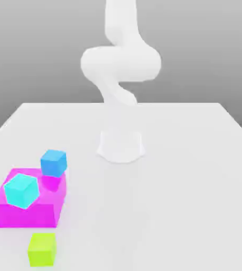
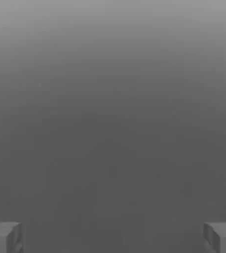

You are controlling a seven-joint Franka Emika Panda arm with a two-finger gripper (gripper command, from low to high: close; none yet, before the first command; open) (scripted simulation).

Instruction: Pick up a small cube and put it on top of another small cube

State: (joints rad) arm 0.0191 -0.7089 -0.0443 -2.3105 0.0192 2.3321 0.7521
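On the white table (image 1: 186, 174), at the exterior view's left, a big magenta block (image 1: 30, 204) carries a cyan cube (image 1: 21, 190) on its top. A blue cube (image 1: 54, 162) sits at that block's far corner. A lime-green cube (image 1: 42, 249) stands on the table in front of the magenta block. The white arm (image 1: 120, 63) rises from its base (image 1: 121, 145) at the table's middle. In the hand view my gripper (image 2: 113, 236) is open, its two grey fingertips (image 2: 4, 237) far apart with nothing between them, facing plain grey background.
The table's far edge runs behind the arm's base. White tabletop stretches over the exterior view's right half.
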